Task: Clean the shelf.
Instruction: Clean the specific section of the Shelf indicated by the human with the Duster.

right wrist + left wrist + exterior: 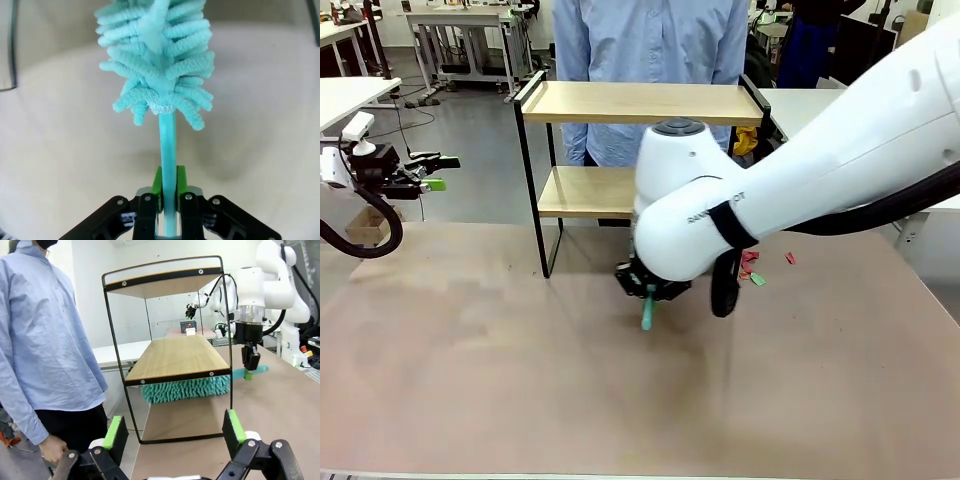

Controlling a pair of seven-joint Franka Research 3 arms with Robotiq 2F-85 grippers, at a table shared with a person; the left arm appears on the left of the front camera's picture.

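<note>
The cleaning looked to be in progress rather than finished. The right hand [648, 285] was pressed together on the thin handle of a fluffy teal duster [185, 389], low over the counter [520, 370] just in front of the shelf [640, 103]. The duster's head lay under the lower board [175, 357], resting on or just above the counter. Whether the two boards had been wiped could not be told; both looked bare and free of visible dirt. A few red and green scraps [752, 272] lay on the counter beside the shelf's right end, so some clearing up may have remained there.

The left hand [430, 172] hung spread and empty off the counter's left edge, pointed at the shelf's end.

The shelf stood upright at the far side of the counter, right in front of a person [650, 40] in a light blue shirt. It had two pale wooden boards in a thin black frame, with a raised rail at each end of the upper board [640, 100].
</note>
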